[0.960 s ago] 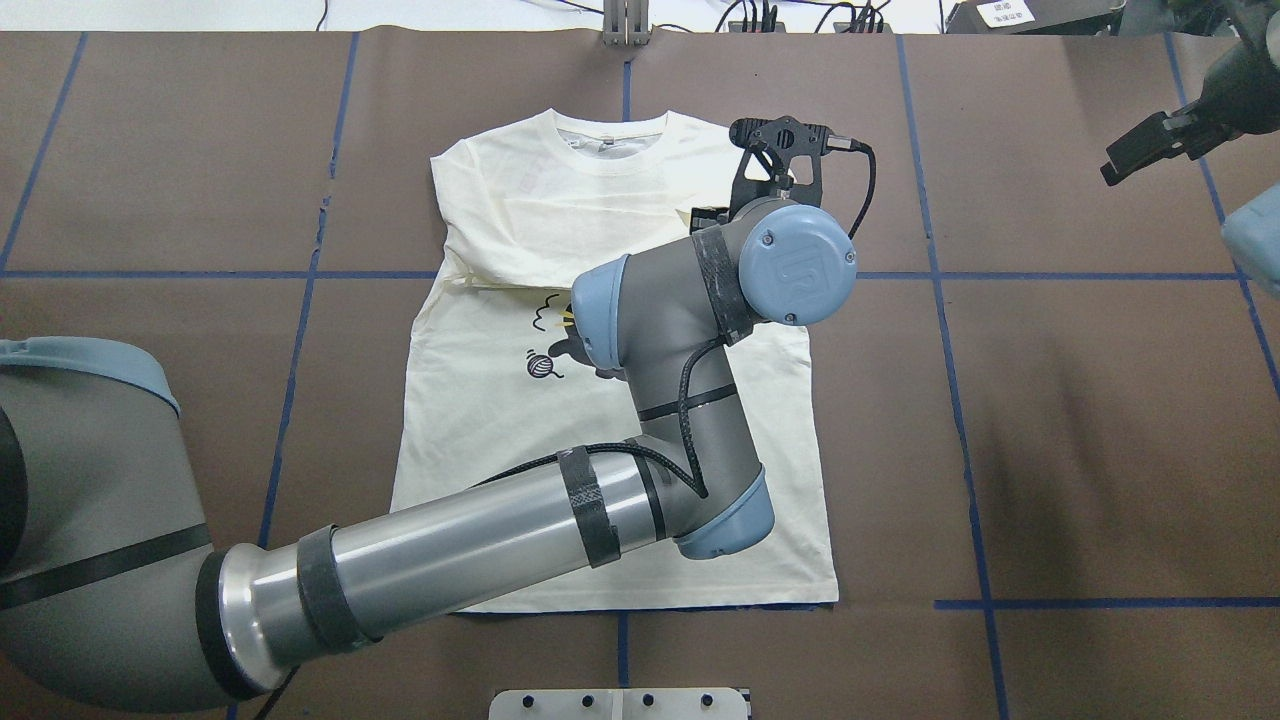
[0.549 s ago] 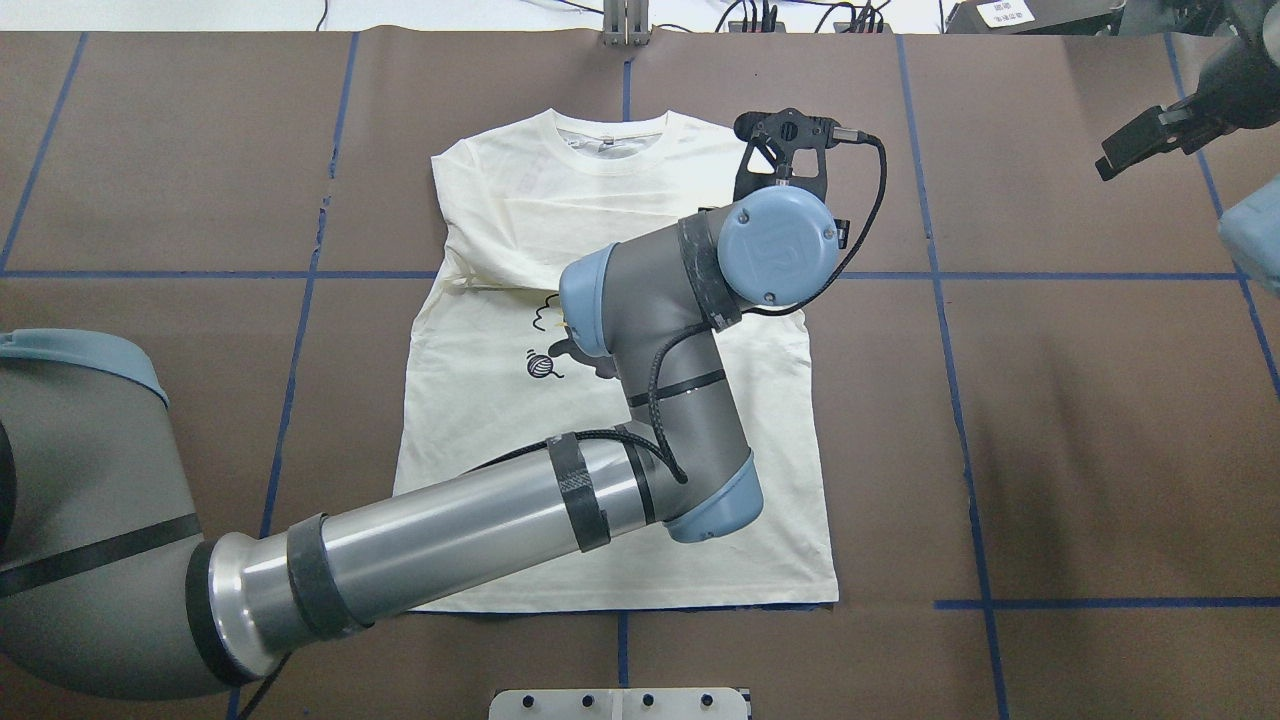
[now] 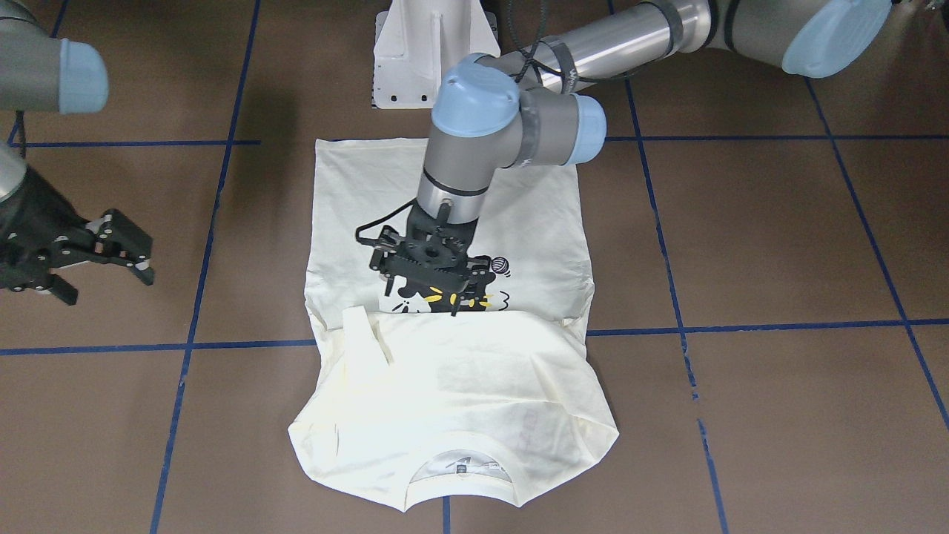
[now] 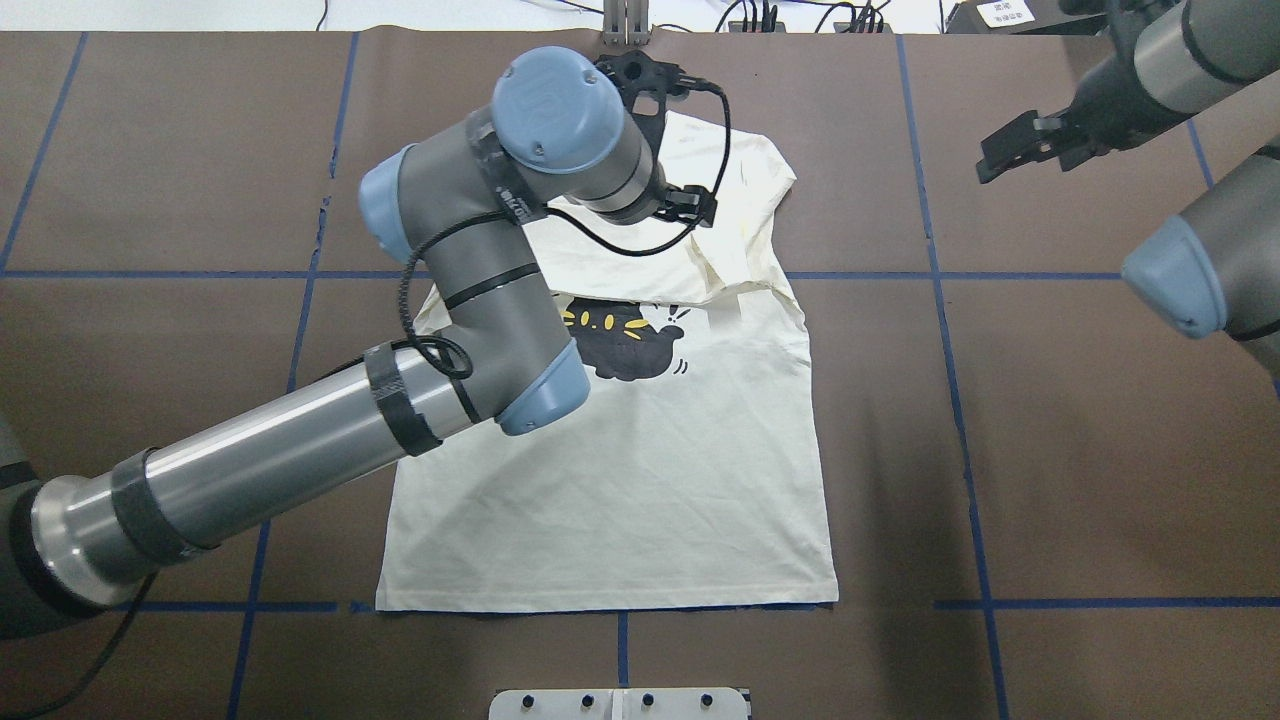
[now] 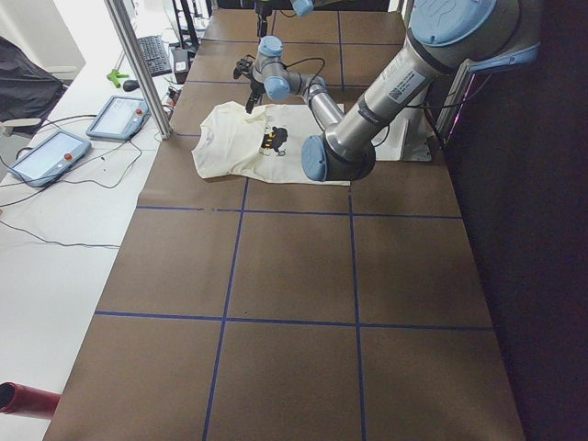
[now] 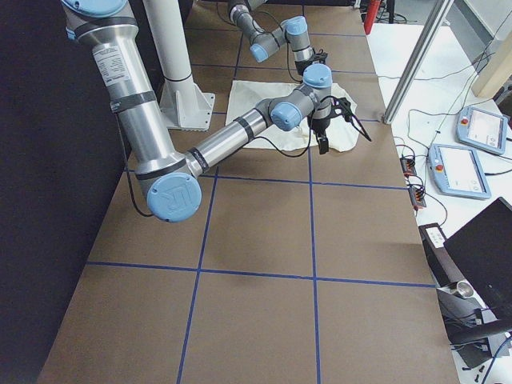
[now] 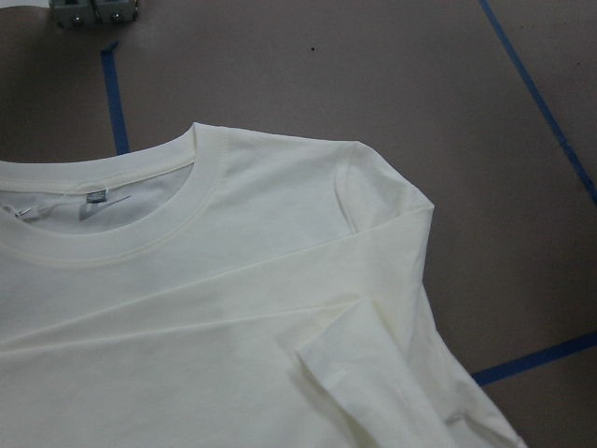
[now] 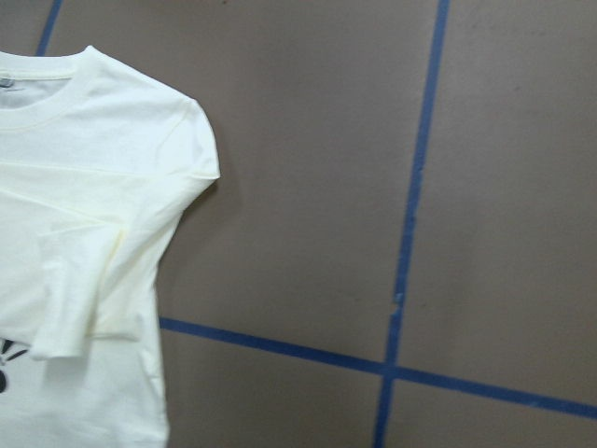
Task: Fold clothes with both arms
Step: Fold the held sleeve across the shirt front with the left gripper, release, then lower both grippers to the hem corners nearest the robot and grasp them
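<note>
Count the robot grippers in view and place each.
2. The left gripper is above the T-shirt at its cat print; the right gripper is off the shirt, over the brown table.

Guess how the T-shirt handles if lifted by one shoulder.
Likely floppy: the T-shirt lies flat, its sleeve folded across the chest with soft creases. Probably light; the hem rests flat without curling. Pushed, it would likely bunch rather than slide on the brown table cover.
</note>
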{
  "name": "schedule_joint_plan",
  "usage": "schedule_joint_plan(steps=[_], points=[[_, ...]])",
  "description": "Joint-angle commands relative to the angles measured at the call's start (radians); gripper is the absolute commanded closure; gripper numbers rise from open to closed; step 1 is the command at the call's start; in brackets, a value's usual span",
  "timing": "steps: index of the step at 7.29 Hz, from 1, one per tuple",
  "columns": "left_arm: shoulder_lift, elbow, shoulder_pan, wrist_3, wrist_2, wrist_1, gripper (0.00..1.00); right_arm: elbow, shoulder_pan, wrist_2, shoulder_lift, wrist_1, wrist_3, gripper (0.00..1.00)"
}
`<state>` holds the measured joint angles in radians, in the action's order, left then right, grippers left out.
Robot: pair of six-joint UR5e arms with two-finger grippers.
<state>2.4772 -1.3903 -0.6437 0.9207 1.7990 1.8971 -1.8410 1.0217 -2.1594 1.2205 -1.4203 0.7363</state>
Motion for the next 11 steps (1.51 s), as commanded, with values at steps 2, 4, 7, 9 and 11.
schedule_joint_plan(steps=[2,4,7,9,11], points=[[-0.36,-0.463,-0.001,-0.06,0.014,-0.165,0.0,-0.26,-0.347,0.255,0.122,0.018,0.47,0.0],[-0.536,-0.631,0.031,0.072,0.007,-0.135,0.0,-0.391,-0.669,0.553,0.3,0.127,0.75,0.01],[-0.659,-0.659,0.281,0.412,-0.162,-0.066,0.18,-0.409,-0.888,0.737,0.421,0.245,0.959,0.17],[-0.738,-0.659,0.396,0.561,-0.202,-0.035,0.43,-0.409,-0.896,0.751,0.421,0.242,0.96,0.18],[-0.784,-0.659,0.452,0.578,-0.214,-0.035,0.43,-0.409,-0.896,0.751,0.421,0.242,0.962,0.17]])
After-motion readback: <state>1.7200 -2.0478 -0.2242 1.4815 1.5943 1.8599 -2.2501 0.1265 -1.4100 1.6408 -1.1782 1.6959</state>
